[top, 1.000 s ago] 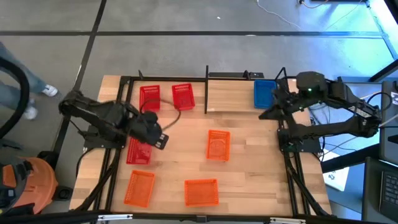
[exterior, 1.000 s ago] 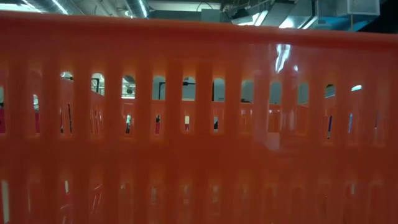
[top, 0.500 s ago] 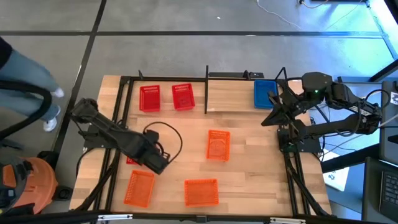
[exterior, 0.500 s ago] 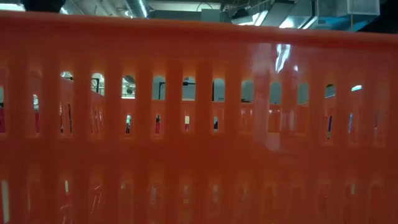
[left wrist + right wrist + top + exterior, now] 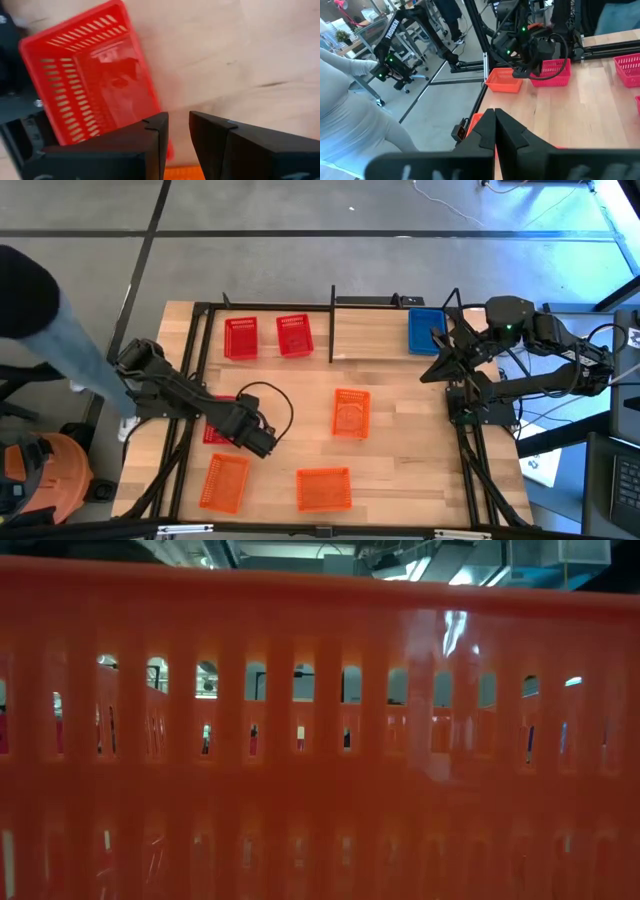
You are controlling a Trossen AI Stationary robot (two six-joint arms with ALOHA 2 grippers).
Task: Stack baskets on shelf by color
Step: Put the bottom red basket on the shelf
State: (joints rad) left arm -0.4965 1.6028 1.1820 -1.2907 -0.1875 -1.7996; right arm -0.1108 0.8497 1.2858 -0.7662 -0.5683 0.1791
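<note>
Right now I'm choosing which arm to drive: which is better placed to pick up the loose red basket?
Left. The left claw hangs at the loose red basket, fingers slightly apart, nothing held. The right claw waits shut at the table's far right, beside the blue basket.

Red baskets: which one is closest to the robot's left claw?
The red basket lying by the left gripper on the table's left side. The other two reds sit far off at the back.

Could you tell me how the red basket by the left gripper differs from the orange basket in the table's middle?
The red mesh plastic basket lies partly under the left gripper, while the orange mesh plastic basket lies in the open. Red lies near the table's left edge, orange centrally. Both sit upright on the tabletop, off the shelf.
</note>
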